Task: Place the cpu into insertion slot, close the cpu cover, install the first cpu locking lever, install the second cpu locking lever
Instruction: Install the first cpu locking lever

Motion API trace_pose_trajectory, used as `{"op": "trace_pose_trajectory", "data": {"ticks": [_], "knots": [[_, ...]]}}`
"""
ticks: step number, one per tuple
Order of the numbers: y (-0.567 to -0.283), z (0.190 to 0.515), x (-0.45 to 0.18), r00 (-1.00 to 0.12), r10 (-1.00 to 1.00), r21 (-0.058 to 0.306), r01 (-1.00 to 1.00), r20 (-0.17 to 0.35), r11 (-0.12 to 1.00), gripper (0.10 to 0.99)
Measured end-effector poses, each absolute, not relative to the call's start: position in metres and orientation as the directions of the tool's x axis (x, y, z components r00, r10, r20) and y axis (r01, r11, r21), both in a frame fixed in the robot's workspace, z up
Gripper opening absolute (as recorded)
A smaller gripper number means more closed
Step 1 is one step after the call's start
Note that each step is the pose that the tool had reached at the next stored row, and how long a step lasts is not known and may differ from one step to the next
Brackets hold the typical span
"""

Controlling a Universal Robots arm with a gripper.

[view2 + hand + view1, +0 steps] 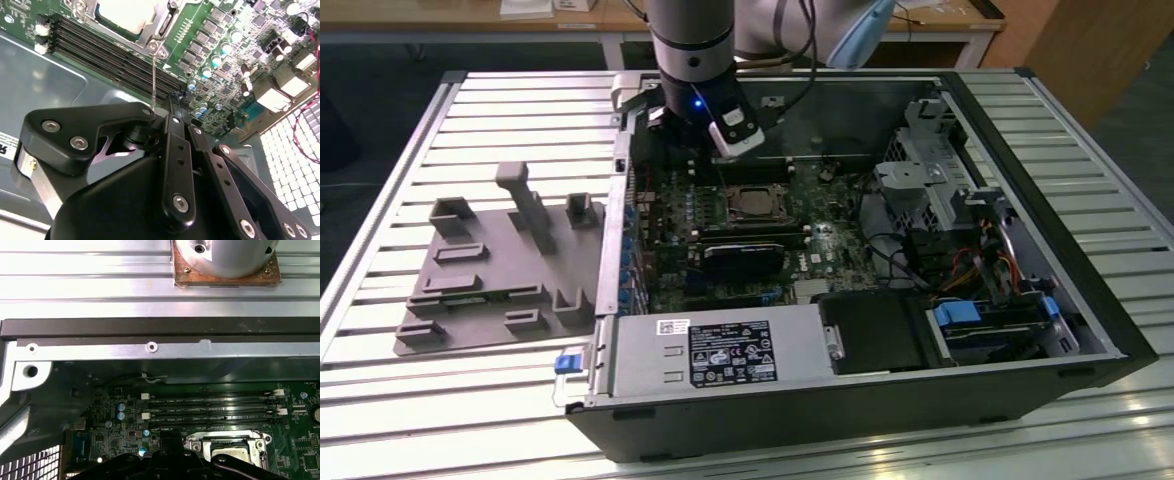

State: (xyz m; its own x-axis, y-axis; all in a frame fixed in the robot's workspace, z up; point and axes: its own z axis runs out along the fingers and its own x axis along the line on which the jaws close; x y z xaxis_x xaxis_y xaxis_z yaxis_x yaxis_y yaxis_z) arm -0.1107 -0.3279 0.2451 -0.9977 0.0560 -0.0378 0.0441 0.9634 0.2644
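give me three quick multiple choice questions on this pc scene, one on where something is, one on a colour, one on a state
1. In the exterior view, where does the grey fixture lie?
A) on the table, at the exterior view's left of the computer case
B) inside the case
C) at the exterior view's right of the case

2. What colour is the circuit board?
A) red
B) green
C) white

3. What state is the cpu in?
A) lying loose on the table
B) seated in the insertion slot
C) standing on edge against the case wall

Answers:
1 A, it rests on the slats outside the case's left wall.
2 B, both wrist views show green between the parts.
3 B, its pale top lies flat within the slot's metal rim.
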Motion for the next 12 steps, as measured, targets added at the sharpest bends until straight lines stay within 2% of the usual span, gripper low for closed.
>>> {"op": "trace_pose_trajectory", "data": {"ticks": [12], "knots": [[-0.328, 0.244, -0.089, -0.998, 0.056, 0.265, 0.044, -0.038, 0.963, 0.102]]}}
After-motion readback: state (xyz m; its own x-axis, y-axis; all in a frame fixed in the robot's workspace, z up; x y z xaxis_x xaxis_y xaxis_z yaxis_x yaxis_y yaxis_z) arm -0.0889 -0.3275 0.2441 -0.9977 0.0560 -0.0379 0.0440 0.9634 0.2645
